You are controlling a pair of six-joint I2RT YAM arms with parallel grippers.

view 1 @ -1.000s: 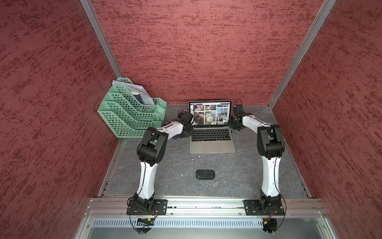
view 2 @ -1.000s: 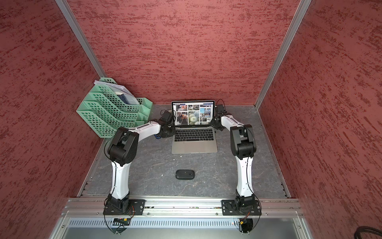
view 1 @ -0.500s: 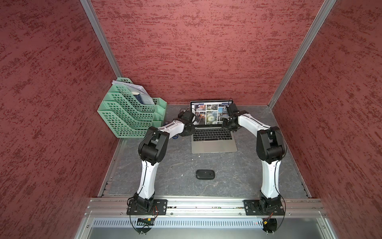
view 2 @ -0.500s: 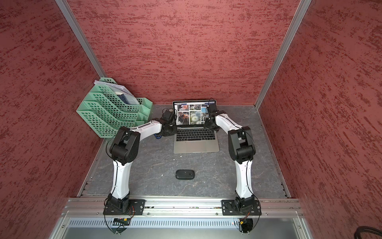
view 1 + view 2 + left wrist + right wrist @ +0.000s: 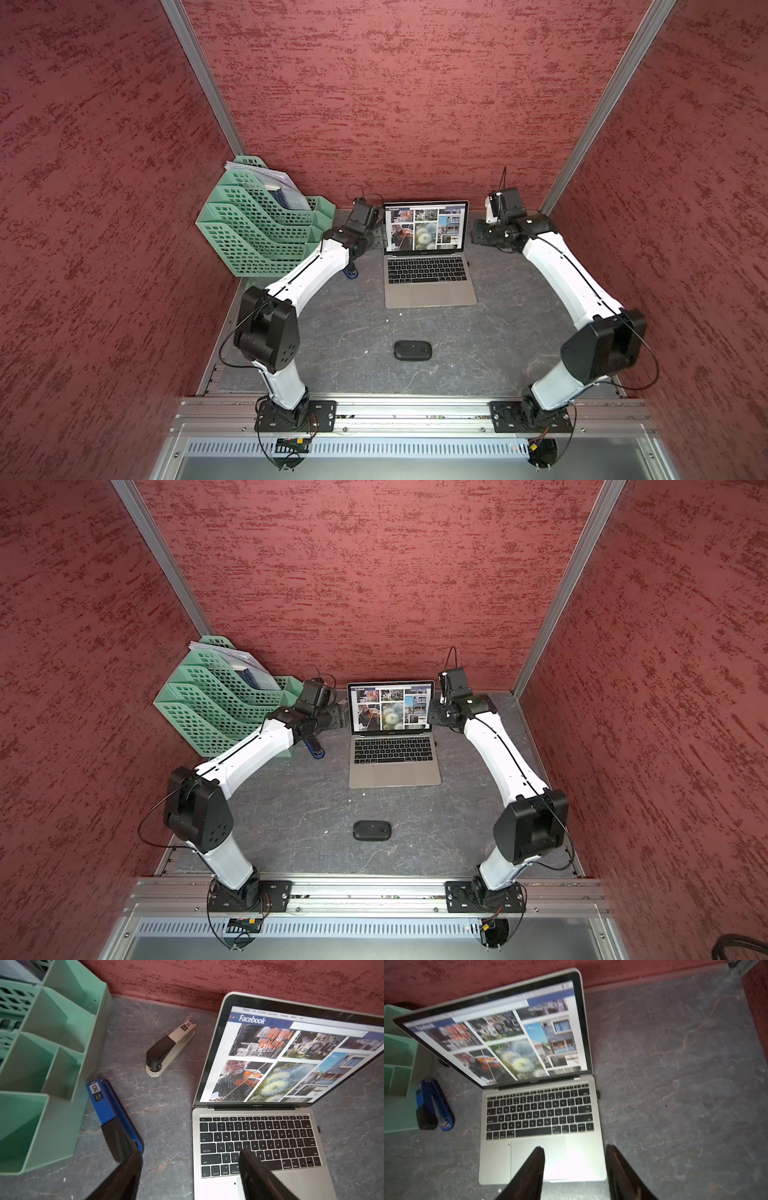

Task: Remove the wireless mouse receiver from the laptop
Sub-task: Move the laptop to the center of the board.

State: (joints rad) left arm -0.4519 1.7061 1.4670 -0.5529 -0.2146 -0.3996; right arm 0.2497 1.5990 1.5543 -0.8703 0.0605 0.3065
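- The wireless mouse receiver (image 5: 598, 1094) is plugged into the 3 o'clock edge of the laptop (image 5: 496, 1163). It is a tiny dark stub level with the top key row, just short of the hinge.
- Your right gripper (image 5: 575, 1167) is the nearer tool. Its jaws stand moderately apart with nothing between them, and it hangs above the laptop's 3 o'clock side.
- Your left gripper (image 5: 187, 1169) is spread wide and empty, on the 9 o'clock side near the blue stapler (image 5: 112, 1118).
- Come down low with the right fingers, one at 12 o'clock of the stub and one at 6 o'clock. Close on the stub alone, not the laptop's edge.
- Pull straight out toward 3 o'clock along the line of the port. Twisting would likely jam it.
- The laptop will probably slide with the pull, so consider pressing the left gripper on the palm rest at 9 o'clock.
- The stub offers little to hold, so expect slipping and check the grip before pulling.
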